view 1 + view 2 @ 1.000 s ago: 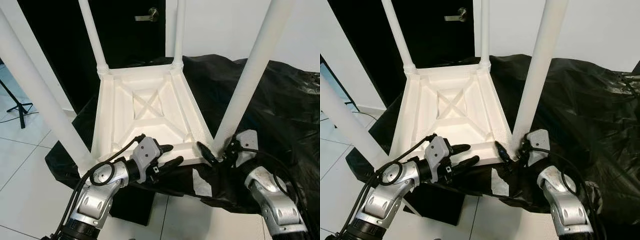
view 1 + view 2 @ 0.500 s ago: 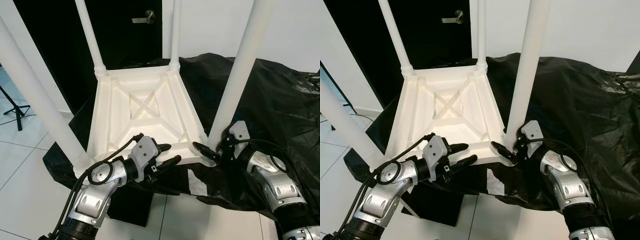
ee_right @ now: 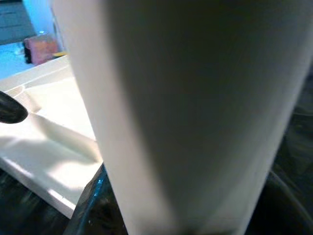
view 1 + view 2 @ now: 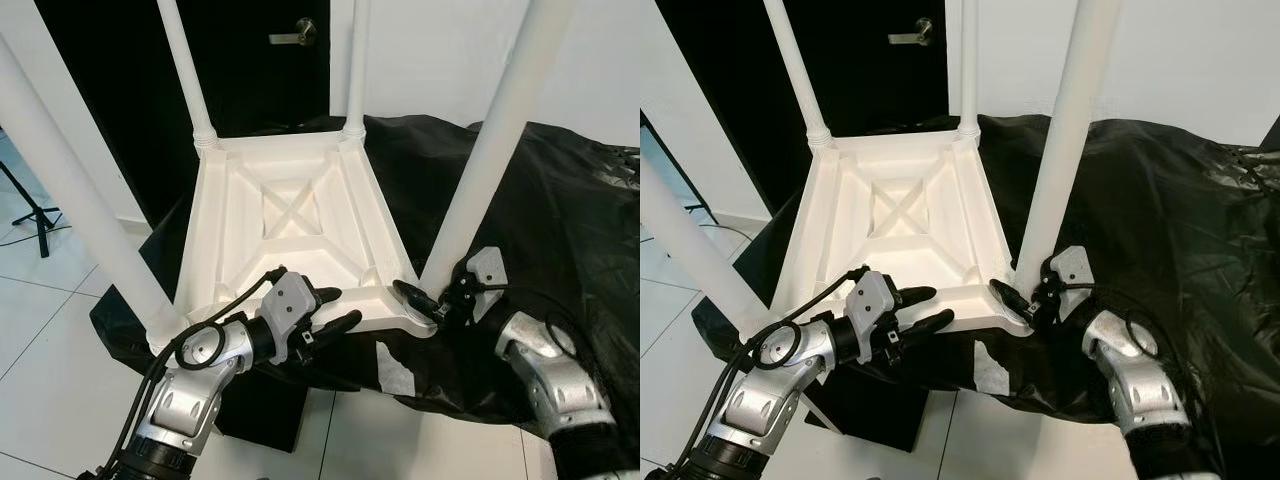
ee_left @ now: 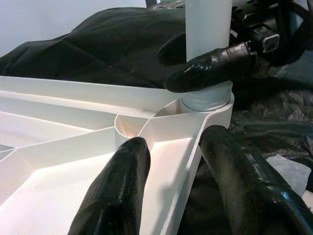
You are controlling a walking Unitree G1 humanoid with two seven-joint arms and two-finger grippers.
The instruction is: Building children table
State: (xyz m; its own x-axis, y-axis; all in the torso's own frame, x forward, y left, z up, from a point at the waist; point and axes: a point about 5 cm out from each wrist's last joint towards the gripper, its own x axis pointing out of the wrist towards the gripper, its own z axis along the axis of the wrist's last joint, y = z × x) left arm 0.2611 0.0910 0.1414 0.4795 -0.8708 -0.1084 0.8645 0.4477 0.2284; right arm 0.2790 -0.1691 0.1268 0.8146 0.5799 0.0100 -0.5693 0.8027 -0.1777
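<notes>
Children's table (image 4: 290,225), upturned, looks light, stiff, slick plastic; left pincer (image 4: 335,310) straddles its rim spread, right pincer (image 4: 425,300) pinches the leg (image 4: 490,140) base.

Both head views are brightly and evenly lit, and everything is seen sharp. Shiny spots are seen on the black plastic sheet (image 4: 560,190). The doorway (image 4: 120,80) is left very dark. In the right wrist view the white leg (image 3: 190,117) is seen very close, blurred and shaded grey.
</notes>
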